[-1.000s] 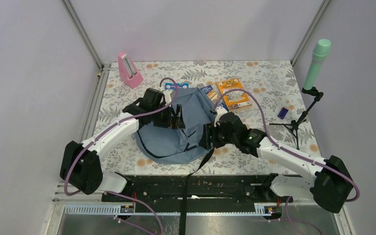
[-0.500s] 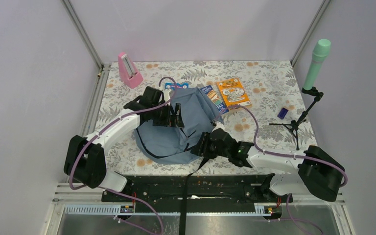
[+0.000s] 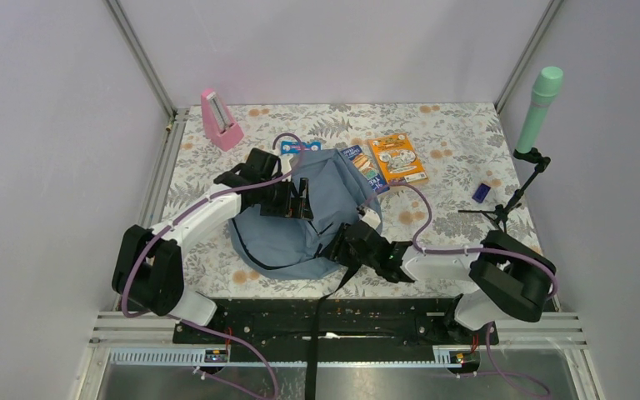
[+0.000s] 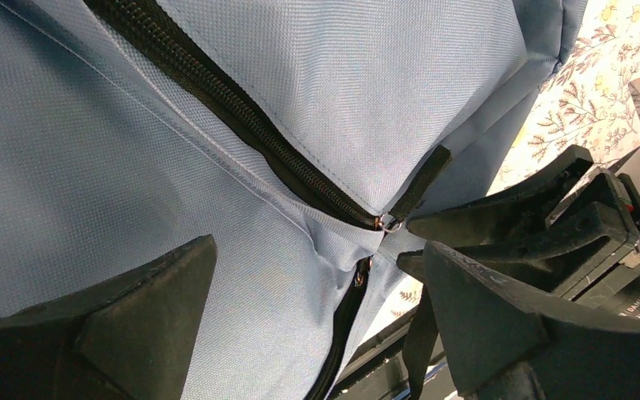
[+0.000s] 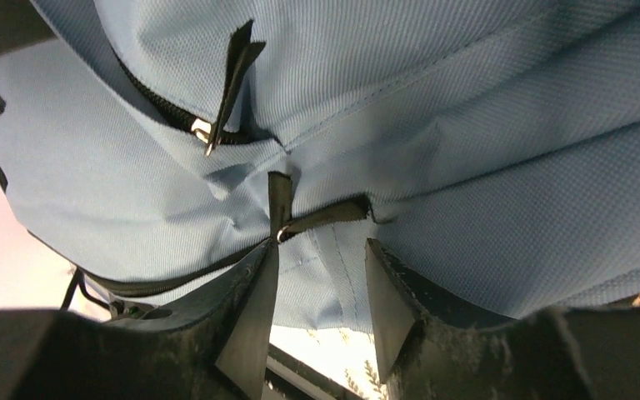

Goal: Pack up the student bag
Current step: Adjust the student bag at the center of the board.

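1. Top view. The student bag (image 3: 287,237), a soft grey-blue fabric backpack with black straps, lies slumped mid-table on the floral-print tablecloth (image 3: 458,133), towards the near edge. An orange printed booklet (image 3: 397,158) and a blue-covered book (image 3: 360,162) lie outside it, just beyond its far right corner. A pink wedge-shaped metronome (image 3: 219,121) stands far left. The left gripper (image 3: 297,200) is over the bag's upper half. The right gripper (image 3: 348,243) is low at its near right edge.

2. Left wrist view. The left gripper (image 4: 318,250) is spread wide, pinching nothing, above bare cloth. A black toothed zipper (image 4: 242,117) runs closed down to a black fabric pull tab (image 4: 421,183). The right gripper shows just past that tab.

3. Right wrist view. The right gripper (image 5: 321,250) is half-spread, with a gap between the jaws and nothing pinched that I can see. A short black zipper tab (image 5: 279,200) hangs right at the tip of one finger (image 5: 250,325), not between the two.

4. Judgement: the step in hand looks like unzipping the bag.
   - Shift the right claw sideways until the tab sits centred between the pads.
   - Press together on the tab alone, not the cloth.
   - Pull along the zipper line, not away from the bag.
   - The left claw would do well to pin the fabric near the zipper's end, or the soft bag will likely drag along.
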`<state>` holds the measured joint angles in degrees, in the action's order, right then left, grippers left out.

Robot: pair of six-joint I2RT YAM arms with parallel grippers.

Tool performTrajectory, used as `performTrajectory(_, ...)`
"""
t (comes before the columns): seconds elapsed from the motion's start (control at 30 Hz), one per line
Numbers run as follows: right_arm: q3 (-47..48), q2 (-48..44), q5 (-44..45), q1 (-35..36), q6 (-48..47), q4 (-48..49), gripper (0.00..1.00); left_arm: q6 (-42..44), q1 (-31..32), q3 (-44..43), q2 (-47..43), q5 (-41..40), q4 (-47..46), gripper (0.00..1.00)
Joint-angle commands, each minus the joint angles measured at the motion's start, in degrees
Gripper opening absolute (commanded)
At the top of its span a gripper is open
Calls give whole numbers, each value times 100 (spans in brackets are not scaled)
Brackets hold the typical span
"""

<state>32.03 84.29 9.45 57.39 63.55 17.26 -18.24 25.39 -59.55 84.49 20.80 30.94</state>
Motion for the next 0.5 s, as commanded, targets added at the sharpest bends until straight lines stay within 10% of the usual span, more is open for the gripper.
performTrajectory(0.0, 242, 257, 532, 49, 154, 375, 51, 93, -16, -116, 14, -11, -49, 99)
performTrajectory(0.47, 663, 882, 982, 62, -90, -117, 38, 75, -16, -135, 95, 102, -44, 99)
